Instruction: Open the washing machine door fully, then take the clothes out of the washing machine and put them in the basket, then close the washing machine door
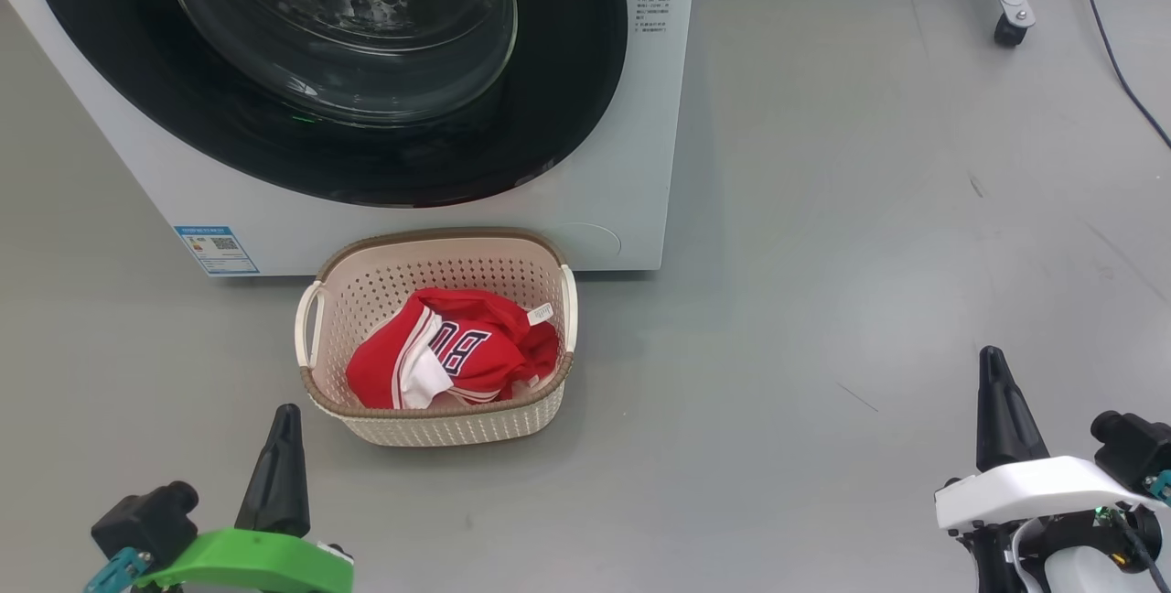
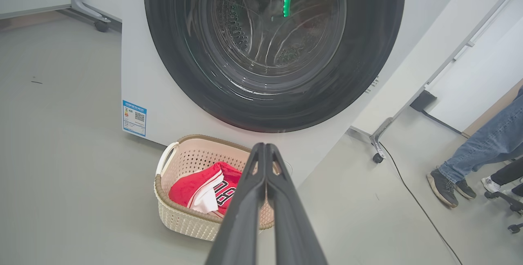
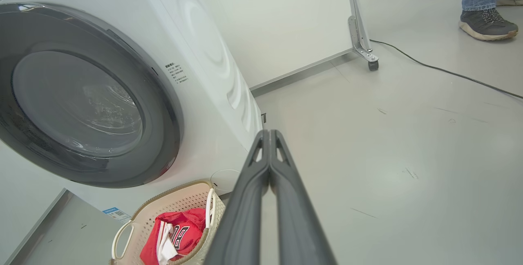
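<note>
Red clothes (image 1: 453, 350) with white trim lie heaped in the basket (image 1: 439, 235), which sits on the grey floor (image 1: 823, 300) just in front of the washing machine (image 1: 608, 199), below its door (image 1: 567, 80). Through the glass the steel drum looks empty. The black rim appears to sit flush against the white front, most clearly in the right wrist view, so I judge the unloading done and the closing step at or near its end. The glare on the glass keeps me from telling whether the latch has really caught. The left gripper (image 1: 285, 419) and the right gripper (image 1: 993, 364) both hang low and well back from the machine, each with its two dark fingers pressed together on nothing. To finish well, the thing to confirm is the latch. If a push is needed, one arm should bring its closed fingertips squarely onto the black rim rather than the bulging glass, press straight in, and come off cleanly. The approach should pass above the basket, since it stands close under the door and a low sweep could knock it or snag the cloth. A cable (image 2: 408, 191) and a person's shoe (image 2: 443, 183) lie off to the right, so the right arm should not swing out that way.
</note>
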Tool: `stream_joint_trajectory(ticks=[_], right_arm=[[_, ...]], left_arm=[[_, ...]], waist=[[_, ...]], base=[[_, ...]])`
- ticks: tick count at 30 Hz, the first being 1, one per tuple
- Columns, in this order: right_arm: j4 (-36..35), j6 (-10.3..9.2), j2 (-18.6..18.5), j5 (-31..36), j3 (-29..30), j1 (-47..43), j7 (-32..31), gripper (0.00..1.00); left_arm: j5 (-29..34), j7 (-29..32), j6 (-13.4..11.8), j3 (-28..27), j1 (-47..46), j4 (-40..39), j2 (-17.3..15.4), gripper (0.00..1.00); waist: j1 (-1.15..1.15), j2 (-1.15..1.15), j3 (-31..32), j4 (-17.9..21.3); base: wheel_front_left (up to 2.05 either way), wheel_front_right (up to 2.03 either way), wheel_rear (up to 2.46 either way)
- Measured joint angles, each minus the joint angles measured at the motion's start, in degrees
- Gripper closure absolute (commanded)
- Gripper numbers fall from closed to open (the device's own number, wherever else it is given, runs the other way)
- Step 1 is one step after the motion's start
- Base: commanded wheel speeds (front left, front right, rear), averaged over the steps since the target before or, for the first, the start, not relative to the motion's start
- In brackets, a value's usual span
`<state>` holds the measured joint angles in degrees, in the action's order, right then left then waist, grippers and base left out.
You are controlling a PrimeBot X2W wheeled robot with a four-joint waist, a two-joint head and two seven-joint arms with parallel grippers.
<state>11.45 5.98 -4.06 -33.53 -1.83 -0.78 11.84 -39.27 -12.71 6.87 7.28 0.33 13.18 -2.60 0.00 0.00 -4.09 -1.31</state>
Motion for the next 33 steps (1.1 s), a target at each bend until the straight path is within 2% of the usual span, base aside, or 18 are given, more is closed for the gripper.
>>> stream_joint_trajectory(ticks=[33], right_arm=[[1.7,0.42,0.5,-22.8,3.5,1.2,-7.1,1.00]], left_arm=[[-21.3,6.7,0.0,-3.5,-0.3,0.5,-0.2,1.00]], waist=[[0.00,0.00,1.5,0.5]], base=[[0.00,0.00,0.00]])
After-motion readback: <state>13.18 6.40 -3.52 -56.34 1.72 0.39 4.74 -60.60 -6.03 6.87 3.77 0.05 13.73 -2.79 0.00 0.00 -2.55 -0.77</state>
